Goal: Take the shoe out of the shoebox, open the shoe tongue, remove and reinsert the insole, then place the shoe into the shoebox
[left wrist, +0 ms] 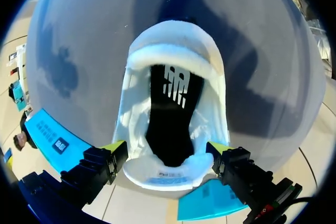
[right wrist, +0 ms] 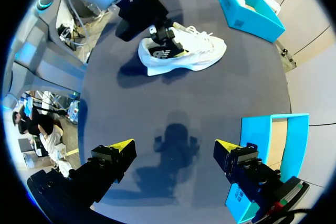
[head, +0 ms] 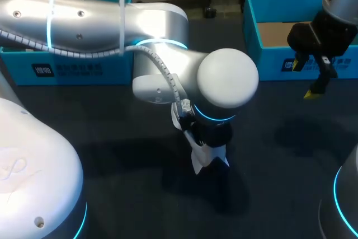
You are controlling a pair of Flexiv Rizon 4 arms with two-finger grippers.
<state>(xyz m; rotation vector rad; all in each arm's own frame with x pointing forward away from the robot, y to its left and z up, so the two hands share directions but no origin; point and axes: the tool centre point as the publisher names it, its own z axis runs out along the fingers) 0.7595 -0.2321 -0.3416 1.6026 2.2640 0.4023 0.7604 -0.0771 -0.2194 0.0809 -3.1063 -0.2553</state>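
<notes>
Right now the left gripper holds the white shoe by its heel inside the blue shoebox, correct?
No. The left gripper holds the white shoe by its heel, but on the dark table, outside the blue shoebox; the right wrist view shows it.

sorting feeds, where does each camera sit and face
Head: above, behind, looking down at the dark table; left arm, right arm show.
Left wrist: on left arm, looks into the white fabric shoe; left pincer shows.
Right wrist: on right arm, looks across the table; right pincer shows.
Both wrists share the shoe.
</notes>
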